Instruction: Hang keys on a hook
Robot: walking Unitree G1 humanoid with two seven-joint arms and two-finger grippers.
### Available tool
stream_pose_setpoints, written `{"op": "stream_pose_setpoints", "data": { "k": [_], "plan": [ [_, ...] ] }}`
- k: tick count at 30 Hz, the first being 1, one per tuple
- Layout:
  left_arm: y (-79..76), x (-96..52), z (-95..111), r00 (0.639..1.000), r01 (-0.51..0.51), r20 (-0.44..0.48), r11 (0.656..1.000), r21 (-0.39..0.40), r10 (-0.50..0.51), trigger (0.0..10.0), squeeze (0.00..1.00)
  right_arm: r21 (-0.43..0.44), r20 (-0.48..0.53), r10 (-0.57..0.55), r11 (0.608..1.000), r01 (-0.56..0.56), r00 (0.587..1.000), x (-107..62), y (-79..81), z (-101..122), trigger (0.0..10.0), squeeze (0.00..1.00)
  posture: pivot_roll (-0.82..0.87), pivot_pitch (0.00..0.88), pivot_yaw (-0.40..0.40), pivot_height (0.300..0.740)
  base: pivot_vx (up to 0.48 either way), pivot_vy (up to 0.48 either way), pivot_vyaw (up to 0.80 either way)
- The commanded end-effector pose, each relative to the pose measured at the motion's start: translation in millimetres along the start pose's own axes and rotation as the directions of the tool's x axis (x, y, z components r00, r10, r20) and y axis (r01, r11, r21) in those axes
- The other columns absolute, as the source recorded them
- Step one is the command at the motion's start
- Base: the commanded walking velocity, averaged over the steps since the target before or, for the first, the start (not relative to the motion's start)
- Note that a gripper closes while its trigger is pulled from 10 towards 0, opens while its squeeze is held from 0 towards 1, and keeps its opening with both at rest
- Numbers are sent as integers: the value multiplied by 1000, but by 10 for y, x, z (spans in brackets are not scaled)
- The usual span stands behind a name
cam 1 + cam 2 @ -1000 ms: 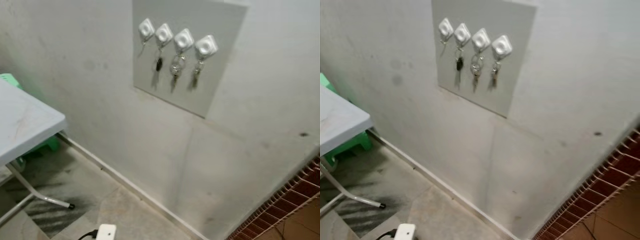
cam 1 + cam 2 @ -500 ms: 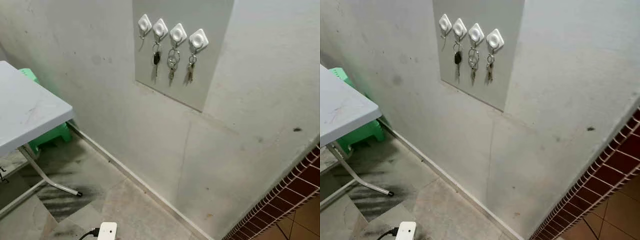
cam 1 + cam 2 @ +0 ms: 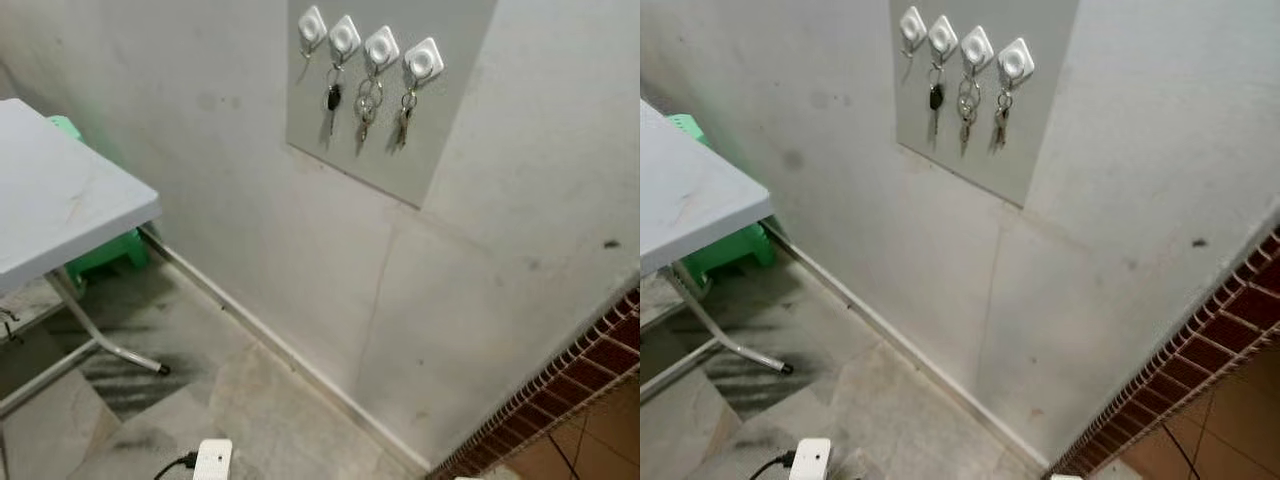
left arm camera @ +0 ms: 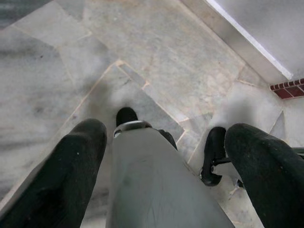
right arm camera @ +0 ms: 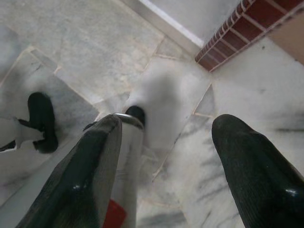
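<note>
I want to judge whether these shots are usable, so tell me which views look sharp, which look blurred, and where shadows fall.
Left eye view: sharp, evenly lit; the keys read clearly on the hooks, and a dark shadow lies on the floor under the white table. Left wrist view: floor fairly clear, the near fingers soft and out of focus. Right wrist view: fingers blurred, with a smeared pale patch on the floor.

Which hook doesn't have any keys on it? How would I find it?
Look at the grey panel on the wall, above and right of the white table. Four white hooks sit in a row near its top. The empty hook is the one nearest the table; the other three each have keys dangling below.
</note>
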State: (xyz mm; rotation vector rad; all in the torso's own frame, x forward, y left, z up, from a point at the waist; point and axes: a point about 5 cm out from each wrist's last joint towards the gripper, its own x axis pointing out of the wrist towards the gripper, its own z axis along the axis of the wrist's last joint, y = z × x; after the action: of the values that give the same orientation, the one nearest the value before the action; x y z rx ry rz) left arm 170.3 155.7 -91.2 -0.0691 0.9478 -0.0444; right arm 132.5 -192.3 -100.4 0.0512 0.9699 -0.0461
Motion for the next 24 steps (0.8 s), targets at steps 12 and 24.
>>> {"op": "stream_pose_setpoints", "data": {
  "k": [12,24],
  "plan": [
    [-1,-5,-29,1000,-5,-8,1000,-22,5,10000,0,-3,-7,-18,1000,18,1000,-11,-43,-22,10000,0,10,52,-50,740,-349,0,0],
    [15,-4,0,1000,-7,13,999,-47,8,10000,0,-1,-7,-23,1000,23,1000,-13,-45,-24,10000,0,10,52,-50,740,0,0,0]
  ]
}}
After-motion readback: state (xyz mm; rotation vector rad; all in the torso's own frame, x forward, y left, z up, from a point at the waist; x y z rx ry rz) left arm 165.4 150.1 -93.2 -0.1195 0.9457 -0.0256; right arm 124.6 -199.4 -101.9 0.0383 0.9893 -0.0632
